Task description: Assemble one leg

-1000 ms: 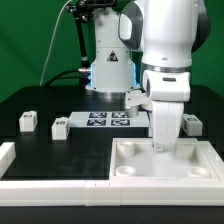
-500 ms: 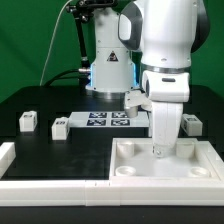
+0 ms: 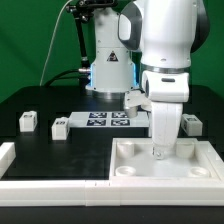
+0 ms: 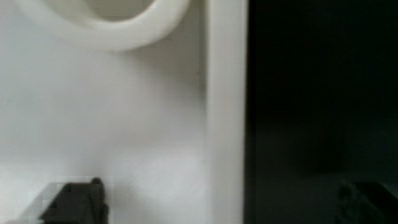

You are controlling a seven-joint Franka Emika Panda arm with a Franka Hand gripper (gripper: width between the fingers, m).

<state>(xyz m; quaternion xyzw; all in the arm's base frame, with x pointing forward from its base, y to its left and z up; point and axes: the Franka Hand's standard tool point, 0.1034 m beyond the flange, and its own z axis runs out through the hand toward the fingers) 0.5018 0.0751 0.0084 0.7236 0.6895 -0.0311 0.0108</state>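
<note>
Claw [image 3: 158,148]: down at the far rim of the panel [image 3: 165,172], at the exterior view's right, pointing straight down.
Opening: wide; in the wrist view the two fingers [image 4: 71,200] stand well apart at the corners, and the claw [image 4: 217,203] holds nothing.
Between the fingers: the rim of the panel [image 4: 107,120] with bare black table beside it, so one finger hangs over white and the other over black.
Contact: cannot tell whether the tips touch the panel.
Socket [image 4: 116,20]: round, in the panel just past the claw, empty.
Right leg [image 3: 190,124]: on the table [image 3: 60,150] just beyond the panel's far right corner, the nearest one to the claw.
Mid leg [image 3: 60,127], left leg [image 3: 28,121]: far to the exterior view's left, well apart from the claw.
Marker board [image 3: 105,120]: flat on the table between mid leg and claw.
Frame [image 3: 8,155]: white, along the near left edge.
Step in hand, as a judgement: likely letting go of the panel's rim, before any leg is fetched.
Doing it well: keep the fingers open, rise straight up clear of the rim, leave the panel where it is.
Risk: a finger catching the rim could twist the panel.
</note>
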